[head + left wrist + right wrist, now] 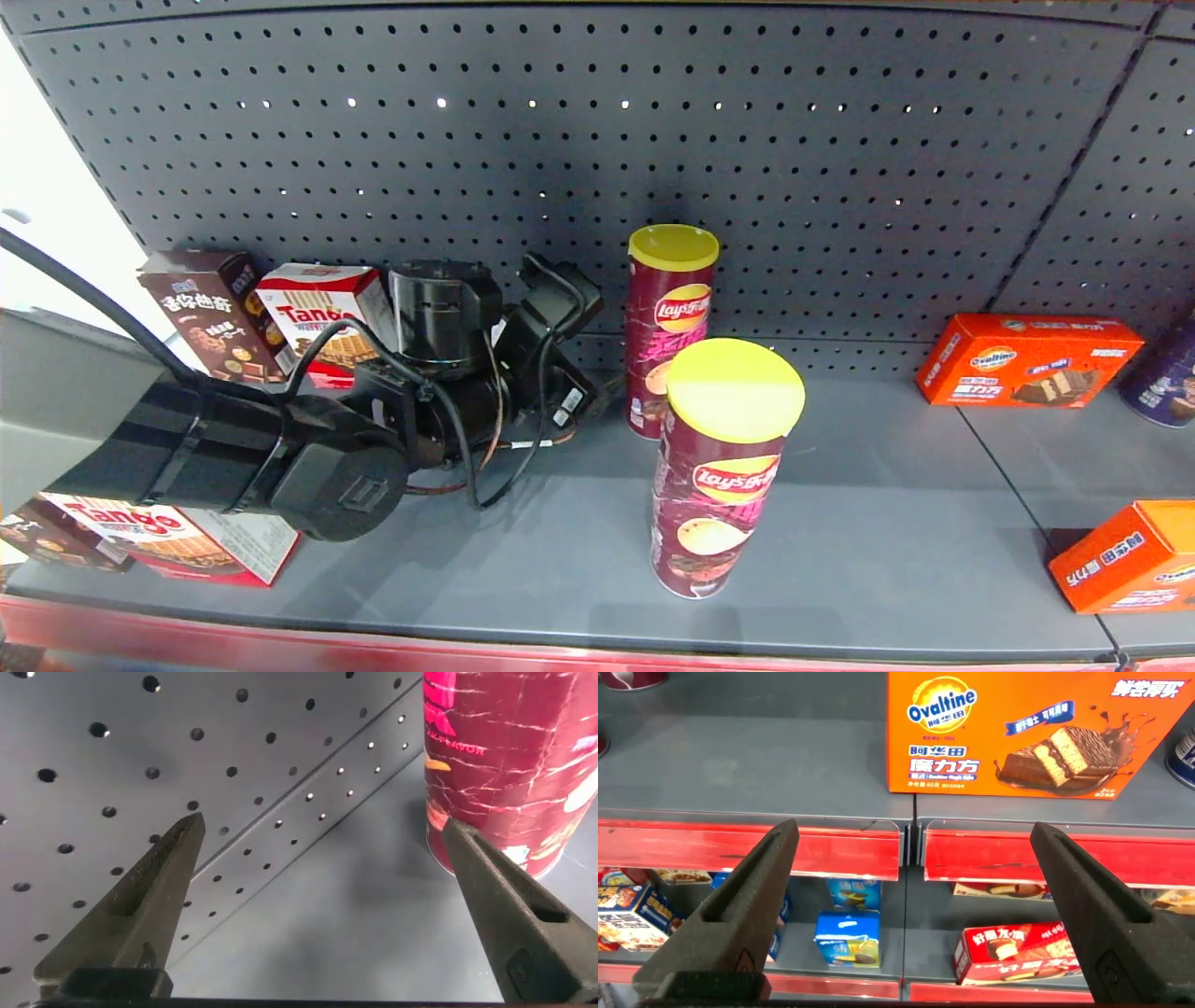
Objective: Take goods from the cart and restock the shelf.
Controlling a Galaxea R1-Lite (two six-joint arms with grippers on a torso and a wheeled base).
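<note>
Head view: two maroon chip cans with yellow lids stand upright on the grey shelf (887,523). The rear can (670,327) is near the pegboard (560,121), and the front can (724,467) is just ahead of it. Each label carries a round logo and a food picture. To their left the left arm (280,448) lies over the shelf, in front of a brown box (201,313) and a red-and-white wafer box (322,313). An orange box (1027,359) lies to the right.

Left wrist view: the left gripper (320,823) is spread wide. The rear can's marbled label is just beside one fingertip; whether they touch cannot be told.

Right wrist view: the right gripper (915,831) is likewise spread. It faces an orange carton (1008,733) picturing a chocolate bar, above red price rails (822,849) and blue packets (850,938) on the shelf below.
</note>
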